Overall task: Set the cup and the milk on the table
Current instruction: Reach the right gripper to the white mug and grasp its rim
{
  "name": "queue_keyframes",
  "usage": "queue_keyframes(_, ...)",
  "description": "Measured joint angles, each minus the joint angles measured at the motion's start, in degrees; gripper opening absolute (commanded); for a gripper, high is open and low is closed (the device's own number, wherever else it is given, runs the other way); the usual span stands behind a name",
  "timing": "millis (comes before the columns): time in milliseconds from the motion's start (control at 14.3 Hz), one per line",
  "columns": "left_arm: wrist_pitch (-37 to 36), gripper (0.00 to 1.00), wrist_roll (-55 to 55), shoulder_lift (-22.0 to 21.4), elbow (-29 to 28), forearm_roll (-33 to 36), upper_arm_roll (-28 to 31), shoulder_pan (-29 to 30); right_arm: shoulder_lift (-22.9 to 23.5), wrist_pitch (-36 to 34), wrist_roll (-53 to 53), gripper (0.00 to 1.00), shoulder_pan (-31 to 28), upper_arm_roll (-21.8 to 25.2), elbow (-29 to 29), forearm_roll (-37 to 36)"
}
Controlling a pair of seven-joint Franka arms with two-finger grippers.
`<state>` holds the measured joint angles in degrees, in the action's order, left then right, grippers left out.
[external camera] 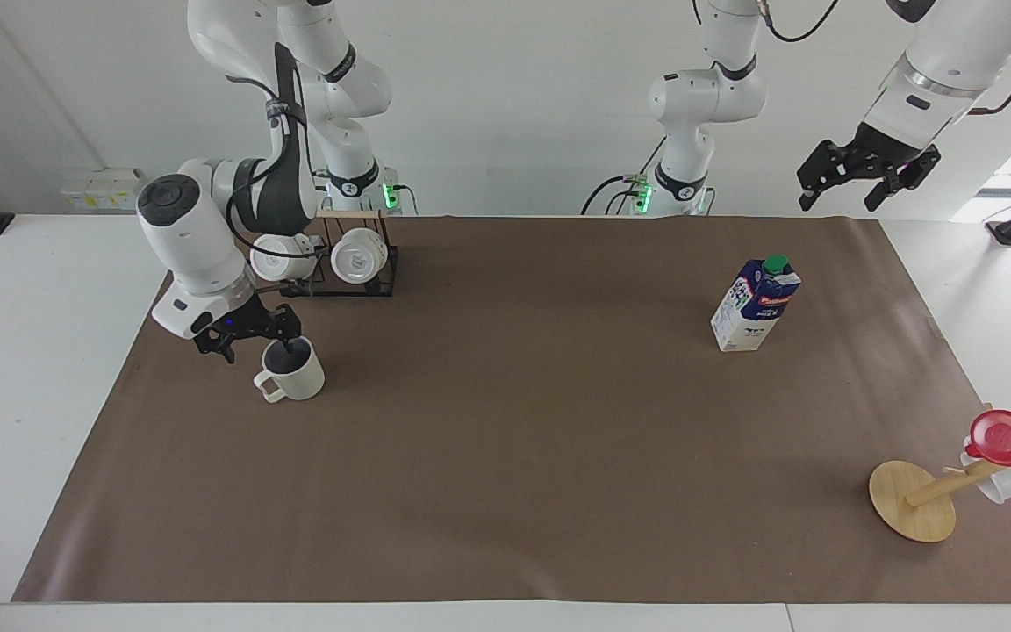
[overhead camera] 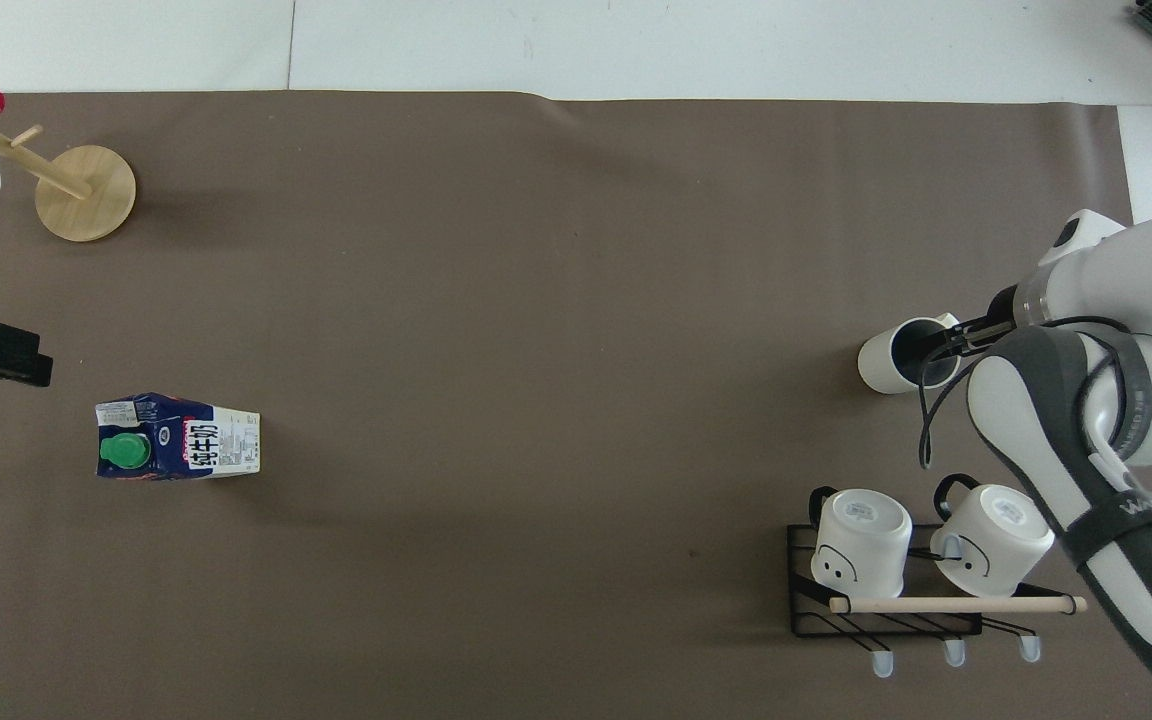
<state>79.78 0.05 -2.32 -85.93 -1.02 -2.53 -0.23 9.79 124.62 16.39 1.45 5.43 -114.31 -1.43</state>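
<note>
Right hand (external camera: 261, 341) sits open at the mug (external camera: 293, 369) rim, one finger just above it; next, close and lift; left hand (external camera: 867, 169) waits open.

The right gripper (external camera: 260, 336) is low, fingers spread and pointing down off a bent wrist, while the left gripper (external camera: 867, 178) waits raised, fingers apart.

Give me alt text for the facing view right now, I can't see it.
The right gripper is at the cup, one finger just above its rim, the cup upright on the brown mat of the table. The milk stands upright toward the left arm's end, and the left gripper waits raised above that end.
</note>
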Motion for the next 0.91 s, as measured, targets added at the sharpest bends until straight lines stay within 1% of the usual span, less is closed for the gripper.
queue_keyframes(280, 0.0, 1.0, 0.0, 0.0, 0.0, 0.0, -0.1, 0.0, 1.5, 2.4, 0.1, 1.0, 0.0, 0.0, -1.0, 0.0)
queue_keyframes(491, 0.0, 1.0, 0.0, 0.0, 0.0, 0.0, -0.1, 0.0, 1.9, 2.5, 0.1, 1.0, -0.2, 0.0, -1.2, 0.2)
queue_keyframes(701, 0.0, 1.0, 0.0, 0.0, 0.0, 0.0, -0.1, 0.0, 2.3, 2.5, 0.1, 1.0, -0.4, 0.0, -1.4, 2.5)
queue_keyframes(912, 0.0, 1.0, 0.0, 0.0, 0.0, 0.0, -0.1, 0.0, 2.6, 2.5, 0.8, 1.0, -0.4, 0.0, -1.4, 2.7)
